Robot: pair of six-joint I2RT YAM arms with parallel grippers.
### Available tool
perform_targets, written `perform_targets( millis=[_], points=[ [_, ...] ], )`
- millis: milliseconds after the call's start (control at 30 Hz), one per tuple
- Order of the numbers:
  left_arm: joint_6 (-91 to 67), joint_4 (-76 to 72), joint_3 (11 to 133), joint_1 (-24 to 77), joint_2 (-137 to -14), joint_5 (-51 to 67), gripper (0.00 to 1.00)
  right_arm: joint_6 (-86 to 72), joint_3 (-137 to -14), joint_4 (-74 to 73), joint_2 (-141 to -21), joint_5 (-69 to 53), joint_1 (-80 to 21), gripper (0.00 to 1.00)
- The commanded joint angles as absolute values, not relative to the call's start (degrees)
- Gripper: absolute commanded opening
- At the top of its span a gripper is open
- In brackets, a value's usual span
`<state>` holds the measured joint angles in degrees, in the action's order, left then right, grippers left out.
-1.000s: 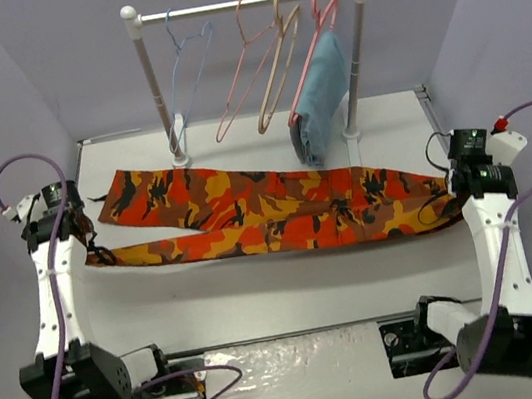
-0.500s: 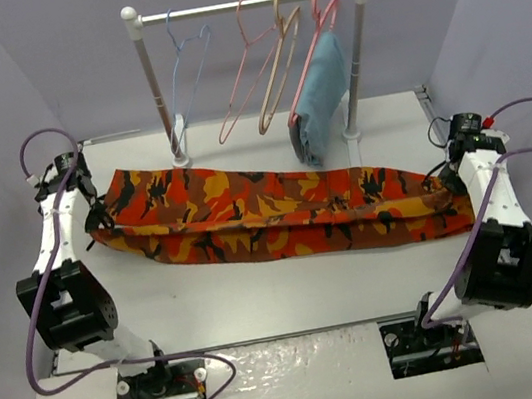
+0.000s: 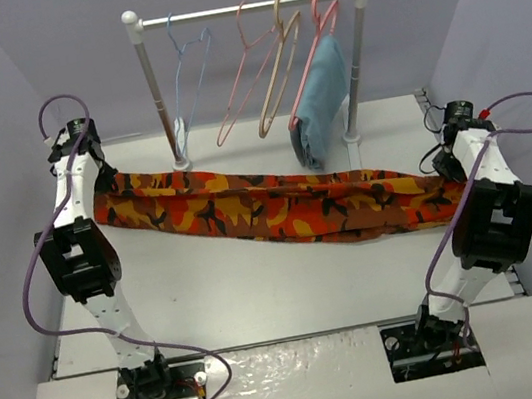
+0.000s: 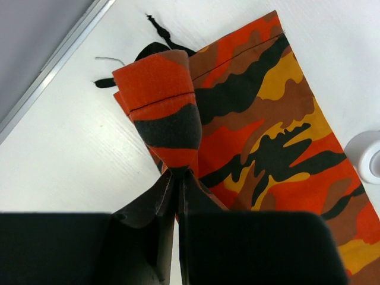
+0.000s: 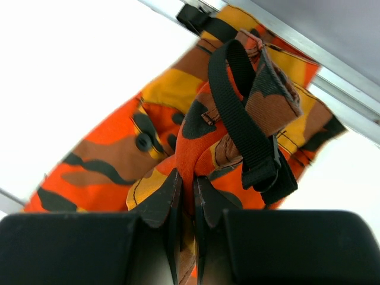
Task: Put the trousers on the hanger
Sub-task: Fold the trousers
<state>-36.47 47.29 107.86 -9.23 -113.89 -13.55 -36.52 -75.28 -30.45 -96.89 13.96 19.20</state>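
The camouflage trousers (image 3: 277,206) stretch across the table as a long folded band between my two arms. At its left, leg-hem end, my left gripper (image 3: 97,181) is shut on the cloth. The left wrist view shows the hem (image 4: 160,101) bunched above the closed left gripper (image 4: 177,177). My right gripper (image 3: 448,166) is shut on the waistband end. In the right wrist view the right gripper (image 5: 187,184) pinches orange fabric beside a black strap (image 5: 243,130). The light-blue wire hanger (image 3: 188,75) hangs at the left of the rail, behind the trousers.
A white rack (image 3: 245,4) stands at the back with pink hangers (image 3: 241,72), a tan hanger (image 3: 277,66) and a folded light-blue garment (image 3: 321,100). One rack foot (image 4: 369,157) shows beside the cloth. Grey walls close in both sides.
Both arms have reached further back and lowered the trouser ends. The near leg is held over the far one, so the trousers now form a narrower band closer to the rack.
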Motion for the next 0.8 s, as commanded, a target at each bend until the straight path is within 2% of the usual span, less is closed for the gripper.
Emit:
perform_targets(
  millis=[0, 167, 267, 367, 467, 533, 600, 667, 733, 767],
  points=[
    [-33.0, 44.9, 117.2, -11.1, -117.9, -23.4, 0.00, -38.5, -79.4, -25.5, -100.7, 24.6, 21.5, 0.00],
    [-31.6, 47.2, 125.9, -10.3, -125.0, -23.1, 0.00, -38.6, -79.4, -25.2, -104.4, 25.6, 21.5, 0.03],
    [-29.6, 45.7, 128.8, -9.5, -128.4, -23.0, 0.07, -37.8, -79.7, -24.9, -105.4, 25.9, 21.5, 0.12],
    [-27.4, 43.7, 131.3, -9.0, -130.4, -21.7, 0.19, -36.3, -81.4, -24.8, -105.9, 25.2, 21.1, 0.20],
    [-25.3, 38.8, 131.9, -8.7, -129.8, -19.6, 0.32, -35.0, -83.1, -24.7, -105.5, 23.7, 20.0, 0.36],
    [-24.4, 34.5, 129.5, -8.7, -127.0, -18.2, 0.56, -33.1, -84.5, -24.4, -104.1, 23.1, 18.7, 0.60],
    [-23.8, 30.3, 125.8, -8.8, -124.1, -17.6, 0.70, -31.8, -85.3, -24.2, -102.6, 23.1, 16.7, 0.78],
    [-23.1, 27.4, 121.6, -8.7, -121.8, -16.5, 0.82, -30.5, -85.8, -24.1, -101.3, 22.9, 15.3, 0.89],
    [-21.7, 24.1, 118.8, -8.6, -119.5, -15.0, 0.86, -30.1, -85.5, -23.7, -99.6, 21.8, 13.6, 0.96],
    [-21.6, 24.1, 118.2, -8.7, -118.6, -14.7, 0.86, -30.0, -85.1, -23.3, -98.5, 20.5, 12.6, 0.97]
  ],
)
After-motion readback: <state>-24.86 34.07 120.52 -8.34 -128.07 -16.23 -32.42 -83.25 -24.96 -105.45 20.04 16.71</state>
